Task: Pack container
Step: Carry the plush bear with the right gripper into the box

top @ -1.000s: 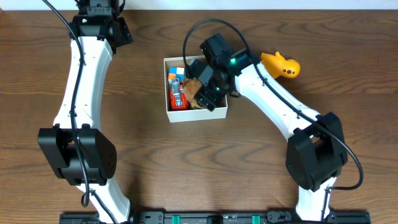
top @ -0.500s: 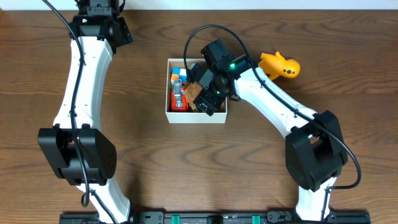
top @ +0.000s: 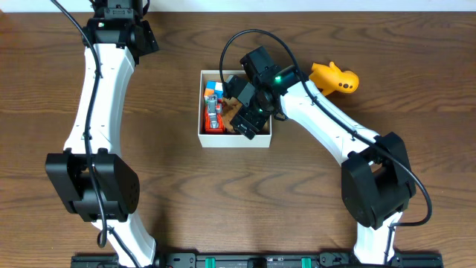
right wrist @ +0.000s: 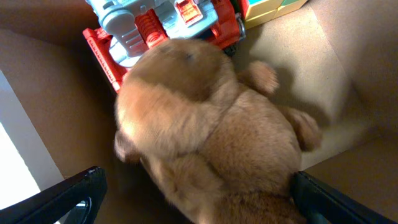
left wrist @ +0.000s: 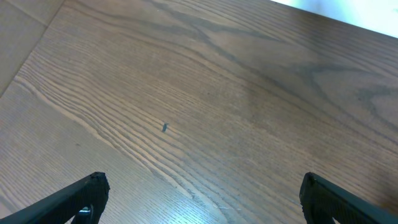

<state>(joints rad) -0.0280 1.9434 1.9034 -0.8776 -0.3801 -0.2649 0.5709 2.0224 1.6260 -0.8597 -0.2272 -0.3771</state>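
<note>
Right claw (right wrist: pixel 199 202): jaws spread wide, grasping nothing. Brown plush (right wrist: pixel 205 124) lies between fingers, down inside container (top: pixel 234 143), against red toy (right wrist: pixel 155 28). Container sits mid-bench, directly under my right claw.
Judgement: lift straight up, jaws wide, so fur does not snag and thin wall is not dragged.
Yellow toy (top: pixel 335 77) on bench (left wrist: pixel 186 93) near container, not yet packed.
Left claw (left wrist: pixel 199 202): spread wide, empty, well apart over bench.

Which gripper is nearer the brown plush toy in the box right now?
Right. The right gripper hangs directly over the brown plush toy inside the white cardboard box; the left gripper is far away, over the wooden table.
</note>
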